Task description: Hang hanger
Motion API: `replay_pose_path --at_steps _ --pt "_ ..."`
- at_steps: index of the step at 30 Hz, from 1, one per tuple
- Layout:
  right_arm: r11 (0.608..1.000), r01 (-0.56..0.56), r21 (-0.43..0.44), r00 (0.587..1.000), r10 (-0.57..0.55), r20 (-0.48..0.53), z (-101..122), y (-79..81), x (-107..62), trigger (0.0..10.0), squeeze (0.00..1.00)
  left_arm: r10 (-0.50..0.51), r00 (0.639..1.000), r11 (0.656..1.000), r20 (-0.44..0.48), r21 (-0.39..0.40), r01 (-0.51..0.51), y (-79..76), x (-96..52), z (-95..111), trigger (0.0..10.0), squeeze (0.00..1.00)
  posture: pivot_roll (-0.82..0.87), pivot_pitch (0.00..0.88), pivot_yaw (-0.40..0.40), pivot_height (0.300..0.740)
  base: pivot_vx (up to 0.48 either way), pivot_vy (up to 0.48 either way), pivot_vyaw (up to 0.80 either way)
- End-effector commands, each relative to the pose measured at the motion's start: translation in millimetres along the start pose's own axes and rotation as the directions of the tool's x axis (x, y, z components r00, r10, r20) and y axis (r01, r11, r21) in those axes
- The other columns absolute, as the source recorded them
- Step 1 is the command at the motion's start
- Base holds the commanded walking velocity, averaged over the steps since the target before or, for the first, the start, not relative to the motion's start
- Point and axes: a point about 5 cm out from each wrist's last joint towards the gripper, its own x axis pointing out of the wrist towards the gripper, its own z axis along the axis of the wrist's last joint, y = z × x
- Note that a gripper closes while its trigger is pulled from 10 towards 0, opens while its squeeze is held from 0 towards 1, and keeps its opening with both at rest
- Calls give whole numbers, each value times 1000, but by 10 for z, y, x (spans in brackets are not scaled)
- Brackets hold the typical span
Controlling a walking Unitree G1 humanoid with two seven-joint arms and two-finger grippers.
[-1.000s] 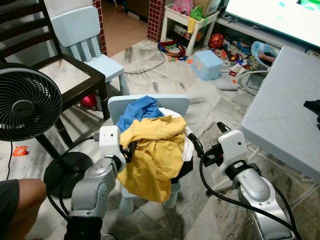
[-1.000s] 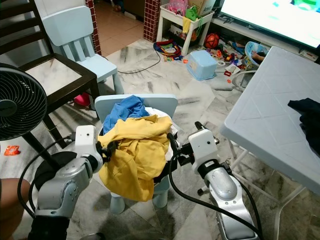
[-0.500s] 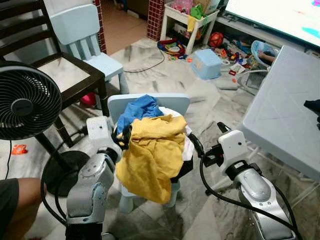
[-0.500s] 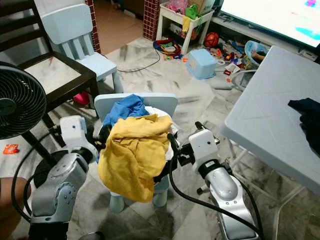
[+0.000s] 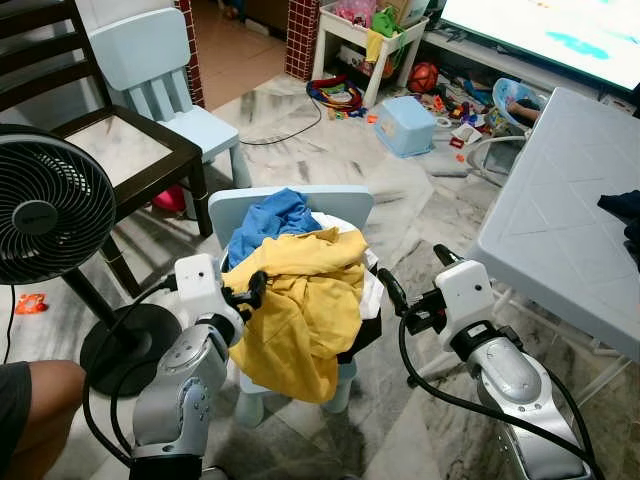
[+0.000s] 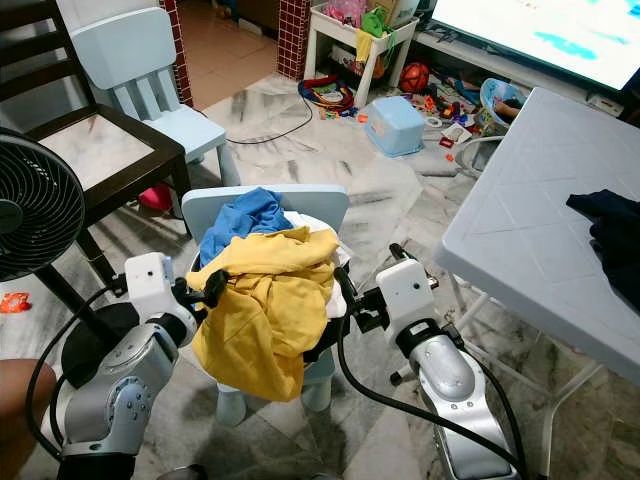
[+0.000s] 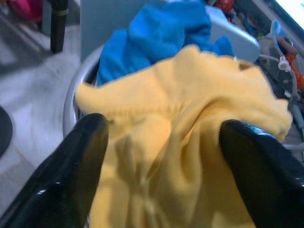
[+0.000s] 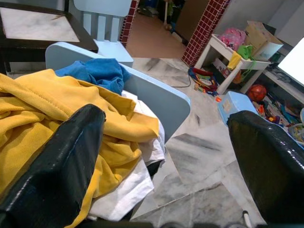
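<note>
I cannot find a hanger in any view. What I do see is a pile of clothes on a small light-blue chair (image 5: 300,203) right in front of me. A big yellow shirt (image 5: 305,300) lies on top and hangs down over the front of the seat. A blue cloth (image 5: 270,218) sits behind it against the chair back, and a white cloth (image 5: 372,291) peeks out on the right side.

My left tool (image 5: 248,293) is at the left edge of the yellow shirt, with its black fingers (image 7: 71,175) spread apart and the shirt between them. My right tool (image 5: 392,291) is just beside the right side of the pile, released too, with nothing in it.

A black fan (image 5: 45,205) stands on my left, near a dark wooden chair (image 5: 120,150) and another light-blue chair (image 5: 165,85). A pale tabletop (image 5: 560,220) is on my right with a dark cloth (image 6: 610,225) on it. Toys (image 5: 450,95) lie on the floor farther back. A person's knee (image 5: 35,405) is at my lower left.
</note>
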Motion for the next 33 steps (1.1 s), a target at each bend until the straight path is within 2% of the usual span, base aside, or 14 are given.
replay_pose_path --at_steps 1,6,7,8,9,10,19,27,28,29,30,31,32,33 --pt "1000 -2 -10 1000 2 -6 -20 -8 -22 10000 0 -66 996 996 -54 -68 62 -162 1 -163 10000 0 -29 135 -150 740 0 0 0" --pt "1000 -8 -16 1000 8 -5 -19 0 -22 10000 0 -108 990 993 -91 -64 103 -207 69 -208 10000 0 -32 133 -152 740 0 0 0" --pt "1000 -7 -19 1000 6 -4 -13 -9 -17 10000 0 -126 988 991 -93 -61 121 -222 95 -204 5176 0 -34 133 -151 740 0 0 0" --pt "1000 -7 -19 1000 6 -4 -13 -9 -17 10000 0 -126 988 991 -93 -61 121 -222 95 -204 5176 0 -34 133 -151 740 0 0 0" --pt "1000 -5 -21 1000 5 -4 -12 -15 -14 10000 0 -128 987 991 -94 -60 123 -223 107 -202 1216 0 -35 132 -150 740 0 0 0" --pt "1000 -5 -22 1000 5 -3 -11 -19 -13 10000 0 -128 987 991 -94 -61 123 -222 115 -201 0 0 -35 132 -150 740 0 0 0" --pt "1000 -3 -25 1000 2 -4 -14 -11 -28 10000 0 -118 985 992 -127 -50 112 -142 194 -182 0 0 -38 133 -149 740 0 0 0" --pt "1000 -4 -29 1000 4 -7 -23 -18 -39 10000 0 -110 989 993 -101 -41 107 -106 207 -32 0 0 -34 138 -152 740 0 0 0" --pt "1000 -5 -29 1000 5 -7 -23 -15 -37 10000 0 -104 989 994 -105 -37 101 -94 206 -31 353 0 -34 139 -153 740 0 0 0" --pt "1000 -7 -29 1000 7 -7 -22 -9 -34 10000 0 -100 989 995 -107 -30 98 -82 205 -28 3882 0 -35 139 -154 740 0 0 0" --pt "1000 -9 -28 1000 9 -7 -20 0 -30 10000 0 -99 989 995 -113 -23 97 -67 206 -24 4118 0 -35 139 -154 740 0 0 0" --pt "1000 -10 -28 1000 10 -7 -20 2 -30 10000 0 -100 988 995 -116 -21 98 -61 208 -24 4078 0 -35 139 -154 740 0 0 0" --pt "1000 -11 -27 1000 10 -7 -20 2 -30 10000 0 -99 987 995 -125 -19 97 -52 212 -35 3529 0 -32 139 -156 740 0 0 0" --pt "1000 -12 -27 1000 12 -7 -21 3 -31 10000 0 -98 985 995 -140 -17 97 -39 221 -57 1490 0 -35 139 -156 740 0 0 0"
